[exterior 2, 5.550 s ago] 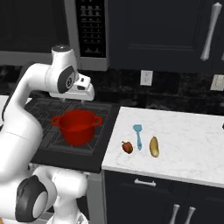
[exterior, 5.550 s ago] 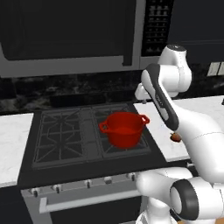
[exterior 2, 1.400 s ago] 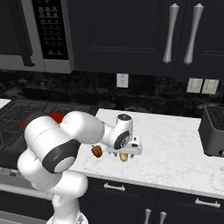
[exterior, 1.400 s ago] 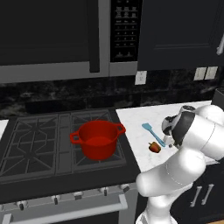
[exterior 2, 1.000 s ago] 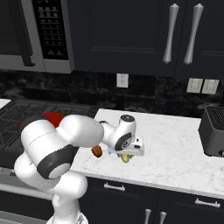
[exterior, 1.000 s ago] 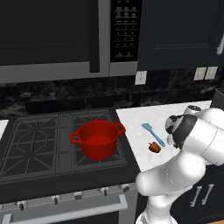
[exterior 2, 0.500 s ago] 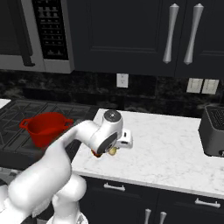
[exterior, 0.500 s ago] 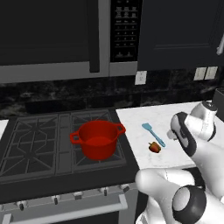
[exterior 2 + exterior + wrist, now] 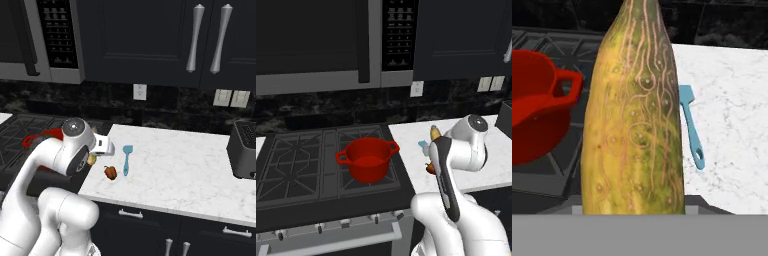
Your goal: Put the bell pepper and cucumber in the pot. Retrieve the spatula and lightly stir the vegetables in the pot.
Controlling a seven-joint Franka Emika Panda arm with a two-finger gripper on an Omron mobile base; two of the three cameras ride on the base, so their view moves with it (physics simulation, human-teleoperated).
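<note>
Cucumber (image 9: 634, 115): fills the centre of the hand view from top edge to bottom, standing lengthwise along the gripper's line of sight, clamped in the gripper; the finger tips themselves are hidden behind it. In the left base view its tip (image 9: 433, 133) pokes up at centre right, just above the arm's wrist; in the right base view a sliver of it (image 9: 91, 159) shows under the white hand at centre left. Skin yellow-green, dull, with pale raised veins and small bumps; body broad low down, tapering toward the top of the hand view.

Gripper (image 9: 97, 156): jaws part-way closed, holding the cucumber above the counter's left edge.

Pot (image 9: 367, 158): glossy red, round, two loop handles, on the stove grate (image 9: 301, 160) at centre of the left base view; interior appears empty. In the hand view it sits at left (image 9: 534, 115), beside and beyond the cucumber.

Bell pepper (image 9: 110, 172): small, reddish-orange, on the white marble counter (image 9: 190, 165), lower centre of the right base view, just right of the hand.

Spatula (image 9: 127, 159): light blue, slender, flat on the counter just right of the bell pepper; in the hand view (image 9: 691, 127) right of the cucumber.
</note>
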